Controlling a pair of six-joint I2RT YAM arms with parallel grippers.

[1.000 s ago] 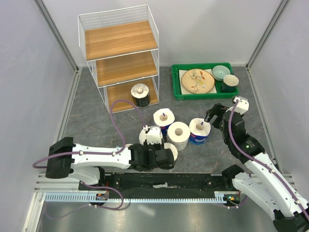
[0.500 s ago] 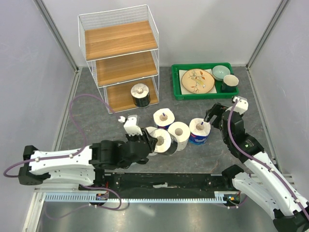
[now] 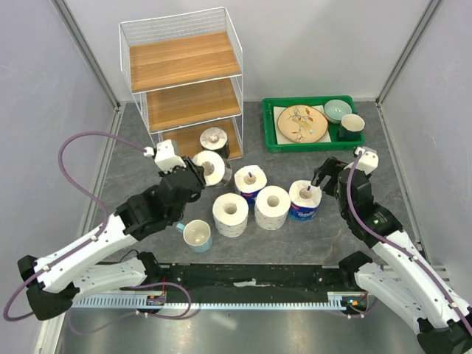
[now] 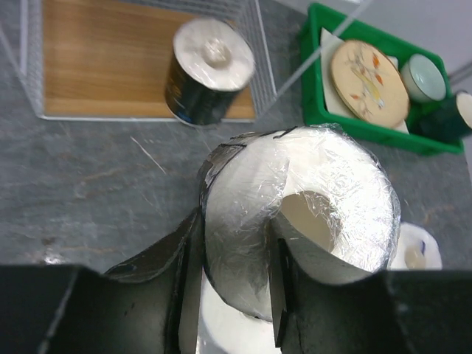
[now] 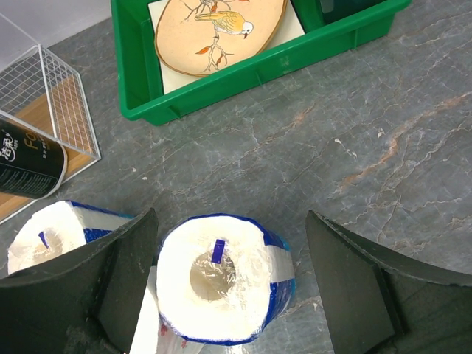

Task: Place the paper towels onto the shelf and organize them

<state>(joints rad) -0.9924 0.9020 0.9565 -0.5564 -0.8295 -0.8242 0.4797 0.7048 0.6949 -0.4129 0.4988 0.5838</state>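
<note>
The left jaws pinch the wall of a clear-wrapped paper roll [image 4: 243, 214], held just in front of the bottom tier of the shelf [image 3: 184, 59], where a dark-wrapped roll [image 3: 214, 142] stands on the board. The right jaws are open in the air above a blue-wrapped roll [image 5: 221, 284] standing on the desk [image 3: 295, 166]. Another blue-wrapped roll [image 3: 249, 181] and two white rolls [image 3: 272, 206] stand beside it, near a cup [image 3: 198, 236].

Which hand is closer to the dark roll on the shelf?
Left. The left hand, holding a white roll, is just in front of the dark roll; the right hand is farther away, over a blue-wrapped roll.
</note>
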